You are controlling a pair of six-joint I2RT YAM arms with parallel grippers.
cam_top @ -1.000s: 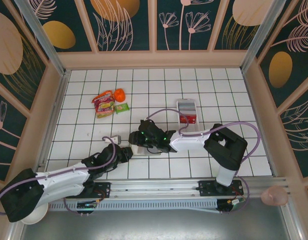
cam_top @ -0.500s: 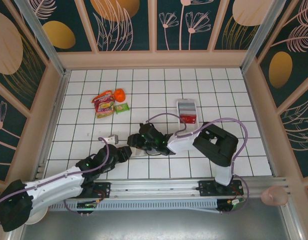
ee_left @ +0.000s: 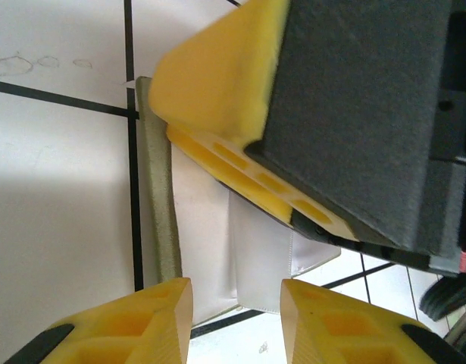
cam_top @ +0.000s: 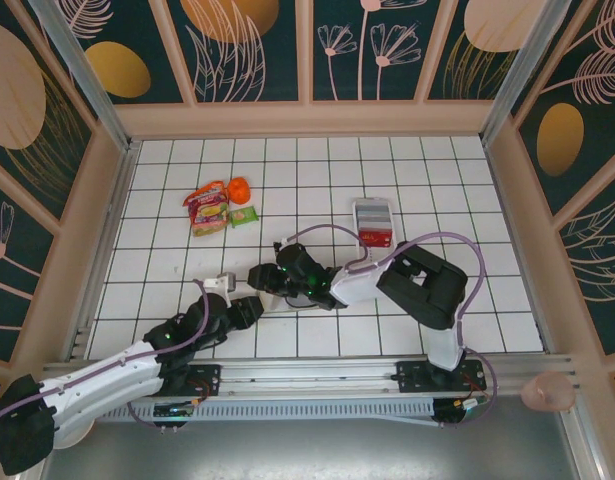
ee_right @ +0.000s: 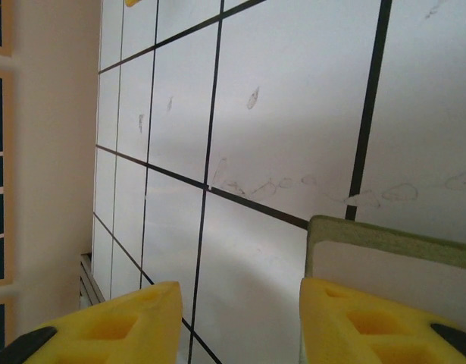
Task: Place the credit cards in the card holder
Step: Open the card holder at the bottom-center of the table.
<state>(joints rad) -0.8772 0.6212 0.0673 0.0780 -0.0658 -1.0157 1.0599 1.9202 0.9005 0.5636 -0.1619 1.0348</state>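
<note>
Crinkly red-orange snack packets [cam_top: 209,205] are lying far left on the white tiled desk [cam_top: 167,265]. The left end effector [ee_left: 234,296] is hovering with its jaws spread, pinching nothing, at the edge of the olive-green folding card holder [ee_left: 206,227]. The holder is lying open with its pale inside up. The right end effector [ee_right: 240,292] is also spread, one yellow finger [ee_left: 217,83] reaching across the holder. Further right, thin red credit cards [cam_top: 379,238] are sitting in a long white plastic tray [cam_top: 373,208], apart from the holder.
</note>
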